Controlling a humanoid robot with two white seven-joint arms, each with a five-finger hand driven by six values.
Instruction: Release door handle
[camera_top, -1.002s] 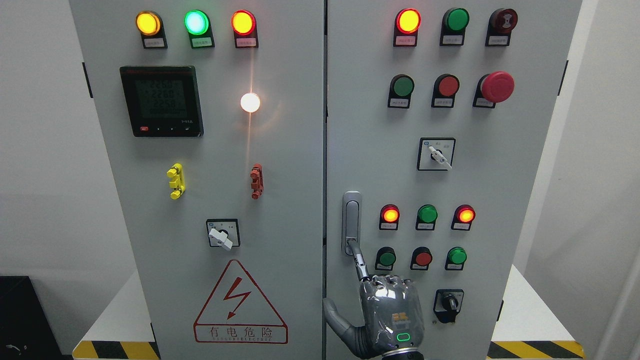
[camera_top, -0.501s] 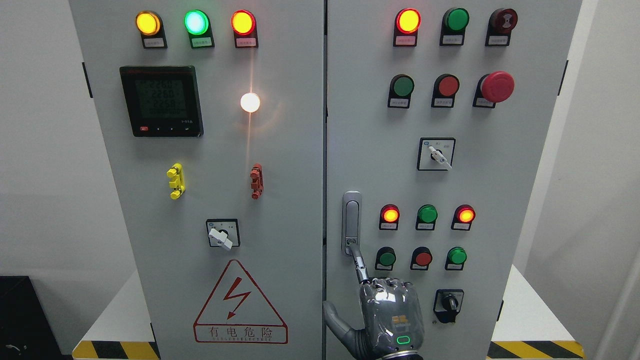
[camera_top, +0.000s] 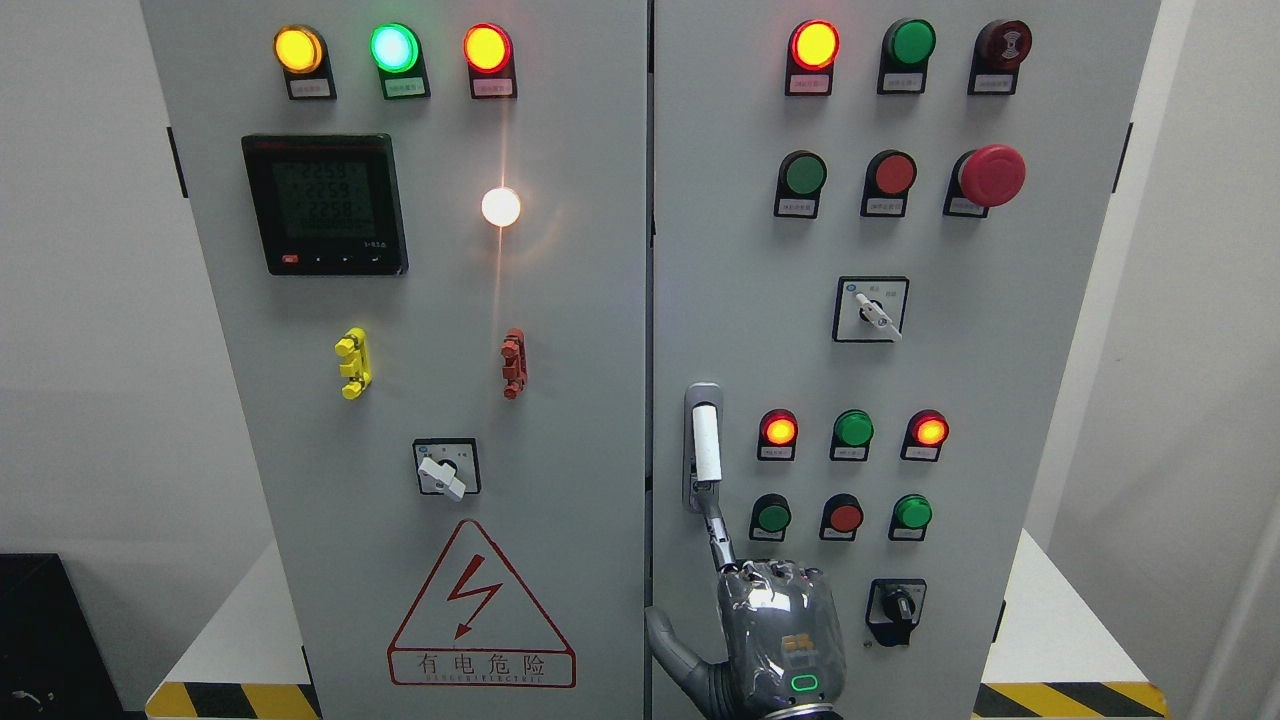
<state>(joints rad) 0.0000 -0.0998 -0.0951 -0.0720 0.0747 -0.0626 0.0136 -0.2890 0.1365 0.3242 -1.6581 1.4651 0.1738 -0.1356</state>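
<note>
1. Door handle (camera_top: 705, 440): silver, upright, on the left edge of the right cabinet door (camera_top: 1010, 420), just beside the centre seam. Its bright lever looks lifted out of the housing, bottom end proud.
2. My right hand (camera_top: 782, 625) is below the handle, back towards the camera. The index finger is straight up and the other fingers are curled in, so it is closed and grips nothing.
3. My fingertip (camera_top: 709, 497) touches the handle's bottom end only. I judge it sits there because that is where the latch button is, so one finger is enough.
4. Release looks done or nearly done. Next I should draw the finger straight back and down.
5. Risk: the green button (camera_top: 772, 516) and red button (camera_top: 845, 516) sit just right of my finger, and the black rotary switch (camera_top: 897, 606) is near my knuckles, so I should not drift right.
6. Left door (camera_top: 580, 420): meter (camera_top: 325, 204), lamps and warning triangle (camera_top: 481, 610), all well apart from my hand.
7. My left hand is not in view.
</note>
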